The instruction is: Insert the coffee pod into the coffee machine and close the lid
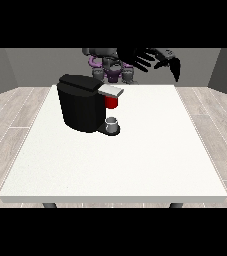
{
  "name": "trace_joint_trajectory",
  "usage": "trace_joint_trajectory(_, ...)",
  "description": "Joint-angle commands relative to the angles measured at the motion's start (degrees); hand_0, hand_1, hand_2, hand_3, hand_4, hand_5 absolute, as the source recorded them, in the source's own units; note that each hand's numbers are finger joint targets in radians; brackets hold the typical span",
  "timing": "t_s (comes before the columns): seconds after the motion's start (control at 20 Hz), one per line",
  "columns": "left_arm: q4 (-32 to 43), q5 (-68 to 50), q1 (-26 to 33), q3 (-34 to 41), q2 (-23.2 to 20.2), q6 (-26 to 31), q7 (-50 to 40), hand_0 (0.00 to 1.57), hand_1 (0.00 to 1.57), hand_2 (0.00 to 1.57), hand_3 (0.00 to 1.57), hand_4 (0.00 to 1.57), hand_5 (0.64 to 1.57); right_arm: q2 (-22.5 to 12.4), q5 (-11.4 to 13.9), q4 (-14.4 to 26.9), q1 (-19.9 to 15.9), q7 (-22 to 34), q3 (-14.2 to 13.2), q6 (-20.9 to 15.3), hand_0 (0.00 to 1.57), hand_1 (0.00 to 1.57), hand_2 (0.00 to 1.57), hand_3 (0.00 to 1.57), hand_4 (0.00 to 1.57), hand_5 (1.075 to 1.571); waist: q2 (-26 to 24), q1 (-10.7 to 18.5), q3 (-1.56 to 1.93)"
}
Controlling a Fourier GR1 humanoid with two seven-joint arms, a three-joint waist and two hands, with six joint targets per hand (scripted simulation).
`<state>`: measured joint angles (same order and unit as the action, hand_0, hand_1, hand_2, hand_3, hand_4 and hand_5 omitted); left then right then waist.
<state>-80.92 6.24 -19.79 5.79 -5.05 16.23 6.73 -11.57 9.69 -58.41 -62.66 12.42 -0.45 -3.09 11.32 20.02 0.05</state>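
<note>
Spreading wide below our fingers, the white bench (135, 165) carries the black coffee machine (80, 105), well apart from them. One hand (142, 58) hangs raised at the view's right, fingers (146, 65) straight and open, holding nothing. Under the machine's lid we see a red thing (112, 102); a small grey thing (112, 121) sits beneath it.

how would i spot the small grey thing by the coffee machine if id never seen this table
Find the black coffee machine on the white table. At its base, on the side at the view's right, sits a small grey thing, directly below a red thing at the machine; it is the only pale, cup-shaped piece.
</note>
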Motion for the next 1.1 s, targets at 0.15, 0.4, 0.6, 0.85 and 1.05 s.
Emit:
trace_joint_trajectory(0.15,-0.69,-1.00,-3.03,-0.28,0.17,0.40,0.28,0.00,0.00,0.00,0.00,0.44,1.571,-2.32,1.84,4.89,-10.10,-1.87,-1.57,0.53,0.00,0.00,0.00,0.00,0.00,1.571,5.10,3.00,-0.09)
trace_joint_trajectory(0.4,-1.60,-1.05,-3.52,-0.28,0.22,-0.22,-0.64,0.00,0.00,0.00,0.00,0.43,1.571,1.16,3.67,8.30,-11.87,-1.70,-0.96,-2.66,0.00,0.00,0.00,0.00,0.00,1.571,4.61,4.02,-0.08)
trace_joint_trajectory(0.6,-2.96,-2.90,-5.38,0.25,-1.28,2.19,0.12,0.00,0.00,0.00,0.00,0.35,1.571,-1.61,2.51,10.82,-14.73,-4.56,-3.58,-1.21,0.00,0.00,0.00,0.00,0.00,1.571,8.85,6.06,-0.08)
trace_joint_trajectory(0.85,-2.73,-3.67,-2.69,-0.01,-2.11,4.42,3.10,0.00,0.00,0.00,0.00,0.28,1.571,-0.27,1.75,12.46,-14.72,-6.34,-4.95,-2.63,0.00,0.00,0.00,0.00,0.05,1.571,9.60,7.16,-0.09)
trace_joint_trajectory(1.05,-2.14,-2.20,-2.77,-0.37,-0.84,1.54,0.52,0.00,0.00,0.00,0.00,0.27,1.571,1.74,1.57,13.87,-14.53,-7.56,-4.21,-1.37,0.00,0.00,0.00,0.00,0.00,1.571,7.82,4.47,-0.07)
